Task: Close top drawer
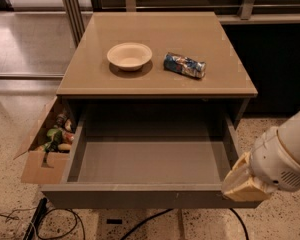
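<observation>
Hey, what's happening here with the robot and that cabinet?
A robot arm has its tool down at the right front corner of the top drawer, which is pulled far out and looks empty. Whether the tool is actually touching the drawer front can't be told. The drawer is not yet closed. On the cabinet top sit a bowl and a crumpled can, and a cardboard box of items stands on the floor to the left.

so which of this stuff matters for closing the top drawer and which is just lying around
For the job:
- top drawer, pulled out, nothing inside
- pincer, at the drawer's front right corner

Lying about:
- bowl and crushed can on the cabinet top
- cardboard box of items, left of the drawer
- cables below
</observation>
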